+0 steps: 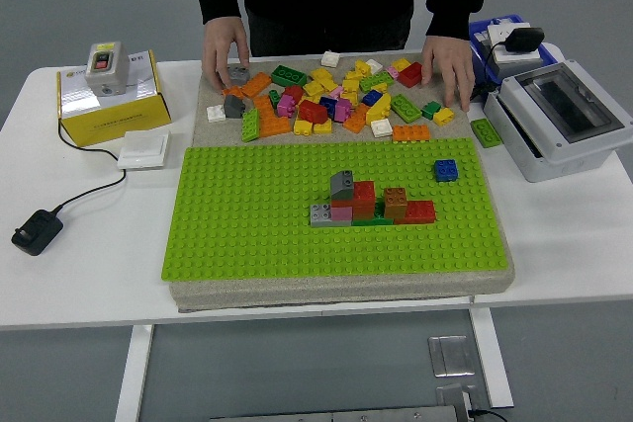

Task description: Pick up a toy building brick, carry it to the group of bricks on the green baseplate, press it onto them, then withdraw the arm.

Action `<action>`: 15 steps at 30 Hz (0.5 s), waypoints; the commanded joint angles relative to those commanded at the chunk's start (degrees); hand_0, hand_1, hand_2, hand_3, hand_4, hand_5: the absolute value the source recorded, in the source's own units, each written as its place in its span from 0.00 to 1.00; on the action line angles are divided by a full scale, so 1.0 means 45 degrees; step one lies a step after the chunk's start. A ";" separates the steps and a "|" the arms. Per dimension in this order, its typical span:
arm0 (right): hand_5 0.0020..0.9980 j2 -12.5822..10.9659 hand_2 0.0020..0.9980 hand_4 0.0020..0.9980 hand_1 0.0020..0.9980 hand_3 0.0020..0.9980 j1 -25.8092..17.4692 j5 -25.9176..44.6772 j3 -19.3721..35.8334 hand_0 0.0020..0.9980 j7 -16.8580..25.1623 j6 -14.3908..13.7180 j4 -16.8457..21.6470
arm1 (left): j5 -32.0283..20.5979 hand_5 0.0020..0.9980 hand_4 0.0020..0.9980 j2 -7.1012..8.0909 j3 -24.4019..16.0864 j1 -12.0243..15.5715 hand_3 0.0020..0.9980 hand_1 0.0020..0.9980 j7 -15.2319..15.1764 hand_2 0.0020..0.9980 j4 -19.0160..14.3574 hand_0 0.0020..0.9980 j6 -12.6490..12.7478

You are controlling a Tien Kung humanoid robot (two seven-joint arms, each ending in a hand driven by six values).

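Neither robot hand nor arm shows in the head view, so their pose and finger state cannot be told; the green baseplate [257, 214] lies on a grey slab at the table's middle, carrying a low group of bricks [368, 203] right of centre and 1 blue brick [445, 170] apart near its far right corner; loose bricks [331, 98] lie scattered beyond it; a person's 2 hands [226, 48] [447, 64] rest fingers-down at the pile's far corners.
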 joint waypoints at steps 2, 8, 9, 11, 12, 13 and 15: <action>0.99 0.0020 0.86 0.76 0.79 0.89 0.0058 0.0006 -0.0047 0.76 0.0007 0.0002 -0.0056 | -0.0058 0.63 0.17 -0.0023 0.0024 0.0038 0.70 0.70 0.0008 0.64 0.0000 0.72 0.0002; 0.98 0.0044 0.86 0.76 0.79 0.89 0.0216 0.0091 -0.0178 0.76 0.0035 0.0017 -0.0272 | -0.0166 0.63 0.17 -0.0094 0.0026 0.0155 0.70 0.70 0.0035 0.64 0.0000 0.72 0.0029; 0.98 0.0050 0.86 0.76 0.79 0.89 0.0259 0.0132 -0.0229 0.76 0.0045 0.0023 -0.0329 | -0.0168 0.63 0.17 -0.0108 0.0017 0.0175 0.70 0.70 0.0043 0.64 0.0000 0.72 0.0031; 0.98 0.0068 0.86 0.76 0.79 0.89 0.0396 0.0207 -0.0373 0.76 0.0059 0.0032 -0.0443 | -0.0191 0.63 0.17 -0.0146 0.0016 0.0213 0.71 0.70 0.0056 0.64 0.0000 0.72 0.0036; 0.98 0.0076 0.86 0.76 0.79 0.89 0.0459 0.0218 -0.0431 0.76 0.0060 0.0033 -0.0473 | -0.0202 0.63 0.17 -0.0161 0.0019 0.0222 0.71 0.70 0.0058 0.64 0.0000 0.72 0.0038; 0.98 0.0088 0.86 0.76 0.79 0.89 0.0557 0.0217 -0.0511 0.76 0.0055 0.0031 -0.0501 | -0.0197 0.63 0.17 -0.0182 0.0012 0.0224 0.71 0.70 0.0064 0.64 0.0000 0.72 0.0038; 0.98 0.0109 0.86 0.76 0.79 0.89 0.0722 0.0213 -0.0647 0.76 0.0046 0.0027 -0.0546 | -0.0182 0.63 0.17 -0.0216 0.0004 0.0223 0.71 0.70 0.0071 0.64 0.0000 0.72 0.0030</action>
